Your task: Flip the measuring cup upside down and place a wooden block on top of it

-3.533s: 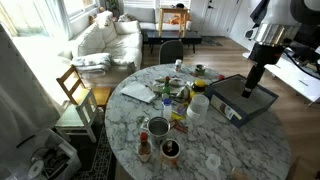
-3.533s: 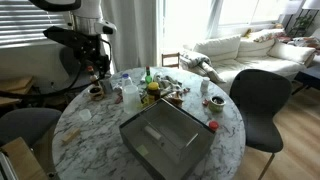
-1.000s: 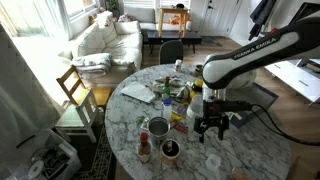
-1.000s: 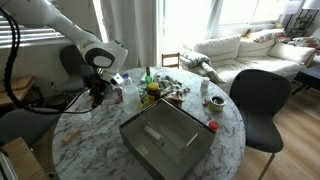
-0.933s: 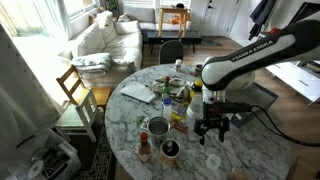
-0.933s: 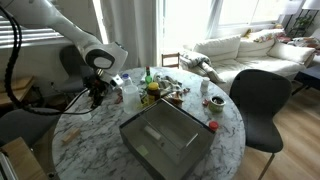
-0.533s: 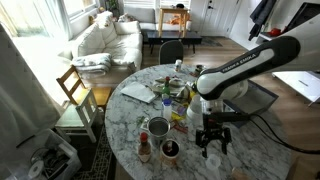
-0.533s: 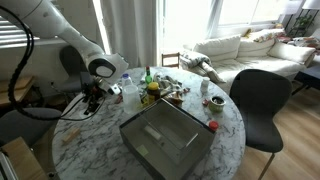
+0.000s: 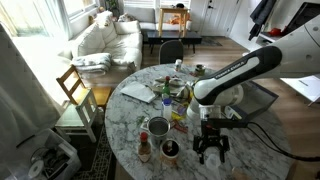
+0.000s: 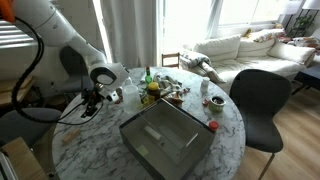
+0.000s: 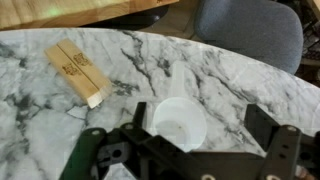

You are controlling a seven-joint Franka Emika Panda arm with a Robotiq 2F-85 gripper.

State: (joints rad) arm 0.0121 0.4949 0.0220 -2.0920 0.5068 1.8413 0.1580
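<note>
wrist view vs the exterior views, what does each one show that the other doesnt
Only the wrist view shows the measuring cup clearly. It stands upright, mouth up, framed between the open fingers of the gripper, and the wooden block lies flat, apart from it. Only the exterior views show much of the arm, the grey tray and the sofa. All three views share the marble table and the gripper low over it.
</note>
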